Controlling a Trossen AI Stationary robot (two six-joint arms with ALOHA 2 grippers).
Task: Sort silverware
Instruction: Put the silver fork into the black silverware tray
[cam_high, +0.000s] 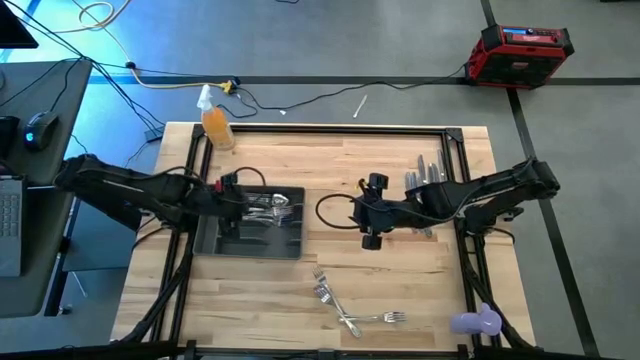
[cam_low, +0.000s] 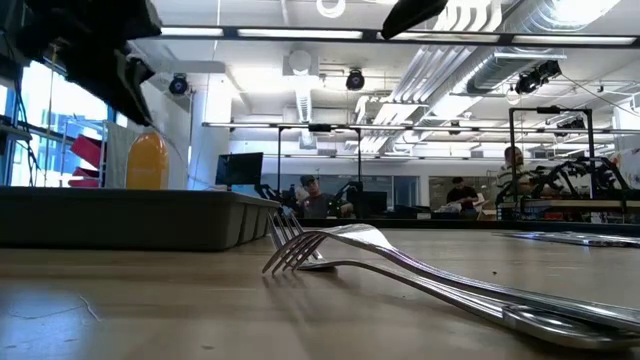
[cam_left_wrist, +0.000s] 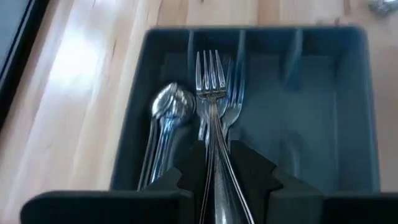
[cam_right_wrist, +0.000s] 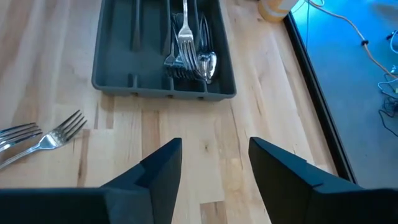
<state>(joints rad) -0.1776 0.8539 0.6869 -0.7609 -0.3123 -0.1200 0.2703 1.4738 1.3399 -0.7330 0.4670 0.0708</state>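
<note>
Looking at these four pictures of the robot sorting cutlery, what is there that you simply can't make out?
- High view: the left gripper over the tray hides how many forks and spoons lie under it.
- High view: the knives beside the right arm are too small to count.
- Low view: the tray wall hides its contents.
- Left wrist view: the held fork has its handle cut off at the edge.
- Right wrist view: the right gripper is open and empty, with the loose forks cut off.

Forks (cam_left_wrist: 214, 93) and spoons (cam_left_wrist: 171, 106) are laid in the tray (cam_high: 220, 243) at tabletop (cam_high: 420, 290) left; knives (cam_high: 428, 172) right, loose forks (cam_high: 335, 295) front.
</note>
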